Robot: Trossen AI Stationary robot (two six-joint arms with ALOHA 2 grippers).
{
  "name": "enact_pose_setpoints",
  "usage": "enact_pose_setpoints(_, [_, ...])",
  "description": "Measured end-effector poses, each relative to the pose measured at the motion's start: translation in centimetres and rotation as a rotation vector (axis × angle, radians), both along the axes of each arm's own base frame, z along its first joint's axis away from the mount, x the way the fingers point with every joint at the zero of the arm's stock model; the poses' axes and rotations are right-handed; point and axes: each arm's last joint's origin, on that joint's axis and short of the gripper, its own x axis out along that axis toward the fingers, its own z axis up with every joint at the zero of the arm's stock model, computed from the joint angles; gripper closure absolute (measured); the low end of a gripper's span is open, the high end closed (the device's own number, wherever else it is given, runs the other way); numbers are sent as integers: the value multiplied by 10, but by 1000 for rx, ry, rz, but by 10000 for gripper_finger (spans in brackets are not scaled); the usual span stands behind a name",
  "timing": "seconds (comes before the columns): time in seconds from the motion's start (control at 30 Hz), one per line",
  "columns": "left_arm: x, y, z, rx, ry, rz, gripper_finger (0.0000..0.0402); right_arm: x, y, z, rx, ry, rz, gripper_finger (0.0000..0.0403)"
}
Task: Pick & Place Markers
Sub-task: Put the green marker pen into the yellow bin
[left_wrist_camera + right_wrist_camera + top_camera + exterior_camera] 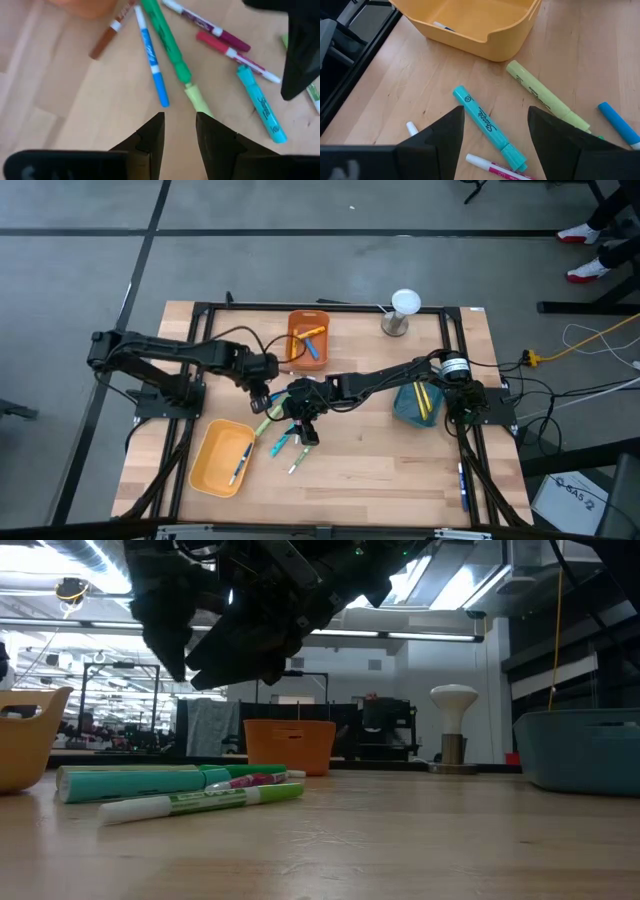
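1. Right now both grippers hang over the same loose cluster of markers at the table's middle; neither holds anything.
2. Left gripper [179, 131] hovers with its fingers parted by a narrow gap and empty. Just ahead of its fingertips lie the yellow-green highlighter [199, 100], the blue marker [152, 62] and the green marker [167, 40], fanned outward.
3. Right gripper [495, 132] is about half open and empty, poised above the teal marker [490, 127], which runs slantwise between its fingers. The pale yellow highlighter [547, 97] lies just beside it, and the yellow bin [470, 25] sits beyond.
4. To pick cleanly, I would judge the right gripper should turn its wrist so the fingers close across the teal barrel, not along it, then descend straight.
5. Risk: the arms are crowded together, so one should wait while the other lifts, or neighbouring markers may be nudged and roll.
6. The orange bin [308, 338] and the teal bin [415, 402] already hold some markers.
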Motion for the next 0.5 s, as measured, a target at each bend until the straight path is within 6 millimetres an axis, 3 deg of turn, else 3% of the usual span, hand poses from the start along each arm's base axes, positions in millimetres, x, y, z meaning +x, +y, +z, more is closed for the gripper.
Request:
enact_pose_setpoints(0.23, [-6,-13,-15,-14,52,3,294,0,0,0,0,0,0,187])
enact_pose_setpoints(0.5, [-8,-14,-26,-15,60,30,296,0,0,0,0,0,0,187])
